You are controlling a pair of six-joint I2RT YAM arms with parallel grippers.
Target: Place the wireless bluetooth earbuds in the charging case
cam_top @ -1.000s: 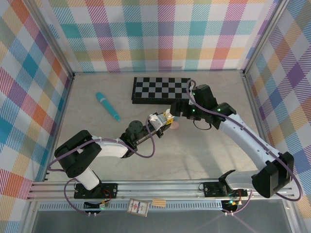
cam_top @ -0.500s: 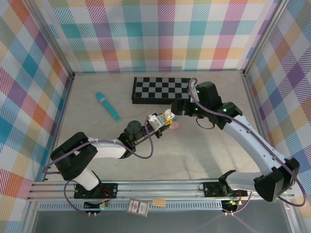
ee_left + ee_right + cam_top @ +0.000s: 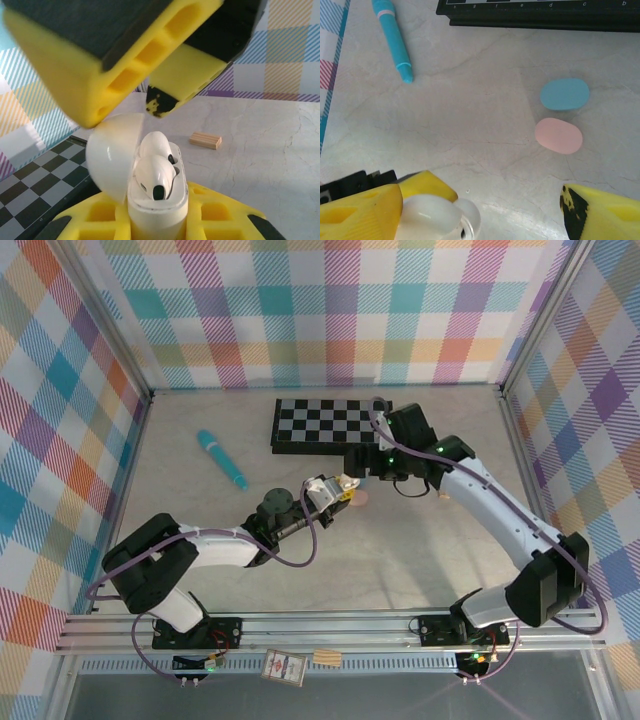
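The white charging case point(image 3: 155, 212) stands upright with its lid point(image 3: 110, 152) flipped open to the left, and my left gripper point(image 3: 159, 227) is shut on its lower body. Two white earbuds point(image 3: 152, 175) sit in its wells, one behind the other. My right gripper point(image 3: 480, 220) hovers open just above the case, and its yellow fingers point(image 3: 100, 85) hang over the lid in the left wrist view. In the right wrist view the white lid point(image 3: 427, 217) lies close to that gripper's left finger. From above, the two grippers meet mid-table, left point(image 3: 338, 488) and right point(image 3: 360, 478).
A pale blue pebble case point(image 3: 564, 94) and a pink one point(image 3: 558, 135) lie shut on the table below the right gripper. A teal pen-like stick point(image 3: 222, 460) lies to the left, a chessboard point(image 3: 330, 423) at the back, and a small wooden block point(image 3: 205, 140) beyond the case.
The right arm has swung, bringing its gripper a little left and closer over the held case. The left arm and the case have barely moved.
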